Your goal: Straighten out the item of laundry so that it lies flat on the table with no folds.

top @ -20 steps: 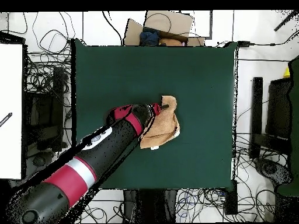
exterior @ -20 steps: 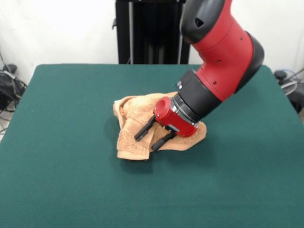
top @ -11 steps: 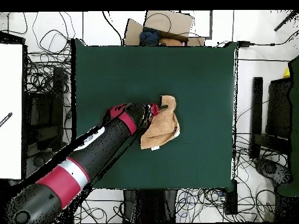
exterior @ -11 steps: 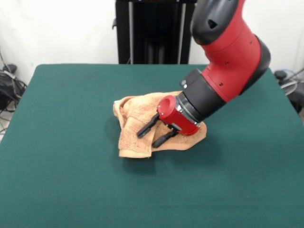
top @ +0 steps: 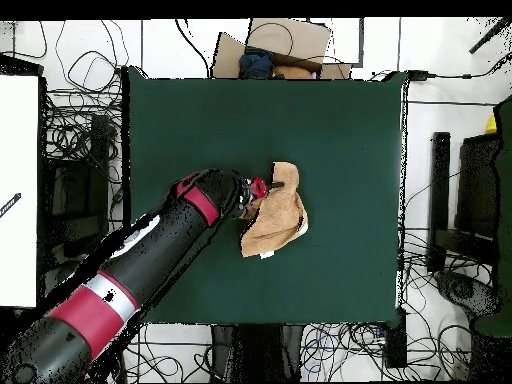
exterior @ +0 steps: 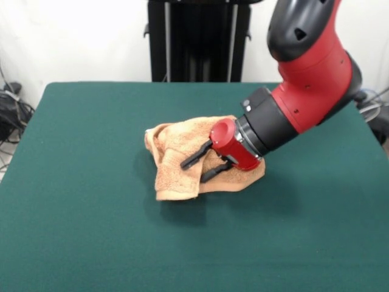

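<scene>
crumpled towel (top: 277, 215) mid-table (top: 340, 130), red arm (top: 150, 260) alongside

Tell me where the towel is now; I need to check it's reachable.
In the front view the towel lies bunched near the middle of the table, right under the open tool.

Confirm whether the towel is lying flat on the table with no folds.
No: in the front view the towel sits bunched and folded over itself on the table, with the tool resting over its middle.
</scene>
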You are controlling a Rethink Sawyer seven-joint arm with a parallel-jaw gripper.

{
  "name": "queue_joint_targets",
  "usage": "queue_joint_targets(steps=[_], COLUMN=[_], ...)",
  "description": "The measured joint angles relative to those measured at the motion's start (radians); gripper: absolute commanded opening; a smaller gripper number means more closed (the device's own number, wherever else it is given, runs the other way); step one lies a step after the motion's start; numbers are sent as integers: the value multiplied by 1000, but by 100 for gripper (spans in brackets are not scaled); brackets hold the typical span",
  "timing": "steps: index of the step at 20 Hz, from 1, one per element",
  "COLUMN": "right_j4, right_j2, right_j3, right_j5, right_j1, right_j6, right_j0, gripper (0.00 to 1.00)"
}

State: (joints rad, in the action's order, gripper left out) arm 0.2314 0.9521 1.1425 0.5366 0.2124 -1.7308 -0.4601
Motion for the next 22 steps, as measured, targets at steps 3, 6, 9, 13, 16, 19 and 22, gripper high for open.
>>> queue_joint_targets(steps=[3, 6, 9, 13, 16, 19, 22], right_j4=[0, 1, 3, 13, 25, 30, 36], right_j2=[9, 26, 33, 34, 34, 34, 34], right_j3=[-15, -31, -35, -35, -35, -35, -35], right_j5=[24, 37, 36, 36, 36, 36, 36], right_j1=[12, 27, 34, 40, 40, 40, 40], right_j6=[0, 0, 0, 0, 0, 0, 0], right_j0=[0, 0, 0, 0, 0, 0, 0], gripper=[100, 100, 100, 100, 0, 0, 0])
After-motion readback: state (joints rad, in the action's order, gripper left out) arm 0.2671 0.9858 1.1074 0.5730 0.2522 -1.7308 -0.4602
